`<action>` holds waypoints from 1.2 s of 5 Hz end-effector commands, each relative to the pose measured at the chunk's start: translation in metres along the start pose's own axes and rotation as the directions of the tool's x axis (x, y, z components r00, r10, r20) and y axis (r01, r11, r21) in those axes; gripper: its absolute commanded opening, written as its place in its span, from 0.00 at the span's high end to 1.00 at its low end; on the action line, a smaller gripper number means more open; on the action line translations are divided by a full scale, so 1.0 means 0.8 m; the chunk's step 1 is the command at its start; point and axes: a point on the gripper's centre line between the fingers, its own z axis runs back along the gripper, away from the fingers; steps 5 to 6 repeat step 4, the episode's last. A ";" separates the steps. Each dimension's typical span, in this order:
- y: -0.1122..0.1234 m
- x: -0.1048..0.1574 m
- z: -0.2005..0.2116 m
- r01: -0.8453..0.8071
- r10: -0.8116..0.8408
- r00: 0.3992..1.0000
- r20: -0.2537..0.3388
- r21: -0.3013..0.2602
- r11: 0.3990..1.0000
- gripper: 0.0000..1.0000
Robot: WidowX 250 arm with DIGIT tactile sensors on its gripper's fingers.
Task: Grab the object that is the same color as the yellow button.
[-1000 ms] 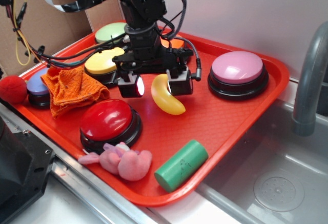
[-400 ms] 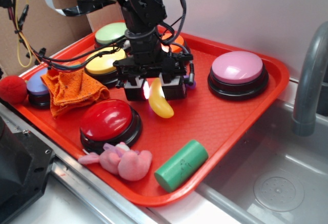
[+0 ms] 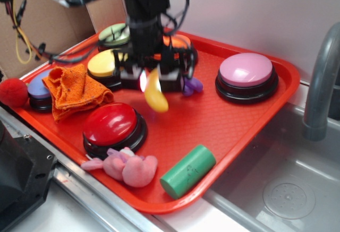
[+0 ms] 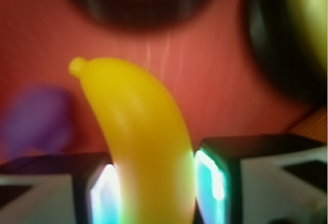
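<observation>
- The gripper [image 3: 151,79] hangs over the middle of the red tray [image 3: 223,120], jaws clamped on the banana [image 3: 154,93].
- In the wrist view the banana [image 4: 141,142] fills the gap between the two fingers [image 4: 102,193], each pad pressed against its side; the stem tip points away from the camera.
- In the exterior view the banana's lower end hangs below the jaws and looks clear of the tray floor, though the blur makes that hard to judge.
- The yellow button [image 3: 103,63] sits just behind and to the left of the gripper in the picture, partly hidden by the arm.
- A green button [image 3: 114,33] and an orange button [image 3: 178,42] lie further back; a pink button [image 3: 246,72] stands well apart at the right.
- A small purple toy [image 3: 192,86] lies just beside the gripper on the right.
- A red button [image 3: 113,126] sits near the front of the tray, an orange cloth [image 3: 74,89] to its left.
- A pink plush [image 3: 127,165] and a green cylinder [image 3: 187,171] rest at the tray's front edge.
</observation>
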 end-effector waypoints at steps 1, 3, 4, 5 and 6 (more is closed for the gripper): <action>0.019 0.028 0.101 0.260 -0.261 0.964 0.057 0.032 0.965 1.00; 0.048 0.025 0.137 0.341 -0.339 0.936 0.089 -0.008 0.940 1.00; 0.054 0.027 0.138 0.315 -0.314 0.946 0.085 0.008 0.949 1.00; 0.054 0.027 0.138 0.315 -0.314 0.946 0.085 0.008 0.949 1.00; 0.054 0.027 0.138 0.315 -0.314 0.946 0.085 0.008 0.949 1.00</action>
